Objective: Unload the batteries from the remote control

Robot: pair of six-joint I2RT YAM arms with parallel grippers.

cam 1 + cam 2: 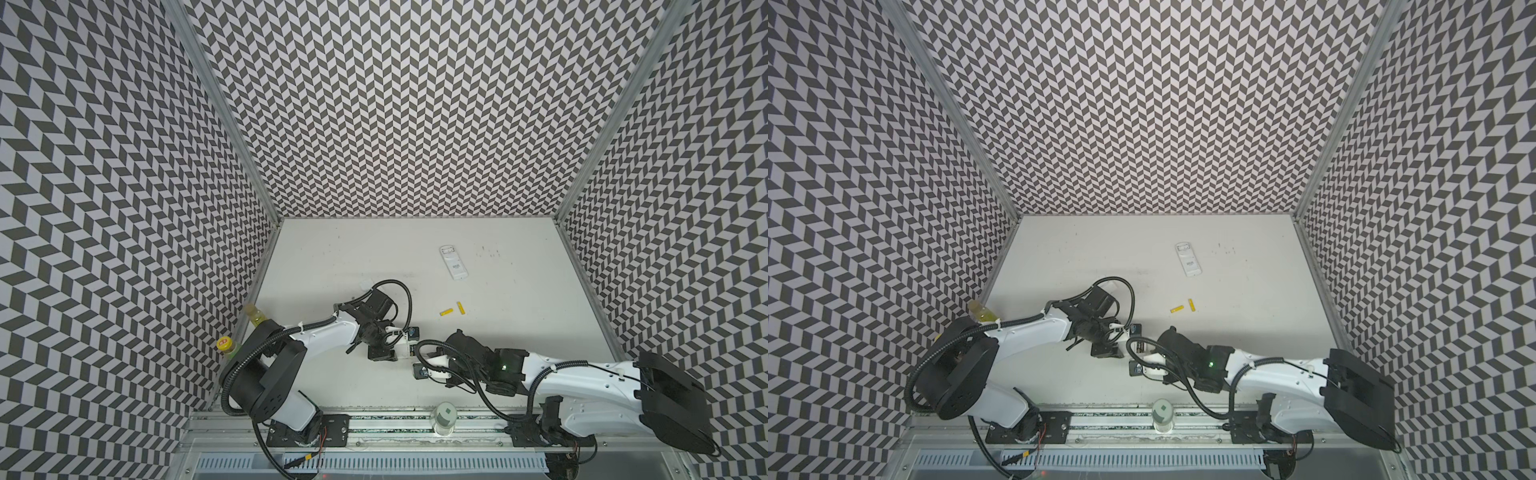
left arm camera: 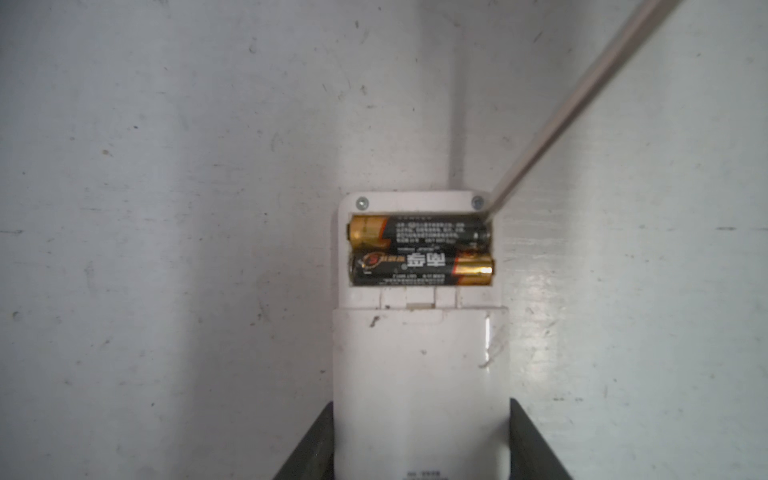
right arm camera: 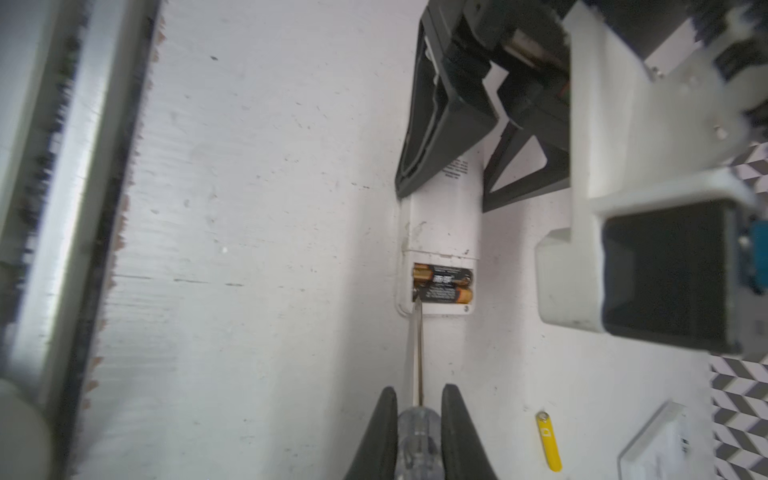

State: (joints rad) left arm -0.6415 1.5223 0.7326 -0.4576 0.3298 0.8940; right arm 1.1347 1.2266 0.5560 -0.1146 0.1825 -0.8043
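1. My left gripper [image 2: 422, 419] clamps the remote [image 2: 419, 357], which is partly cut off.
2. My right gripper [image 3: 419, 390] pinches the screwdriver [image 3: 419, 432]; its tip is hard to make out against the black batteries [image 2: 419, 249] in the compartment [image 2: 343, 249].
3. Two yellow batteries [image 1: 446, 312] lie mid-frame in both top views.

screwdriver [image 3: 417, 432]: handle cut off by edge | held remote [image 2: 419, 374]: clamped end cut off

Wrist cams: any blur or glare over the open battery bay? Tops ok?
Left wrist: black batteries sharp, glare on one gold end and on the table beside the remote; screwdriver shaft softens away from its tip. Right wrist: rail smeared, battery labels unreadable. Both top views: even light, soft arm shadows.
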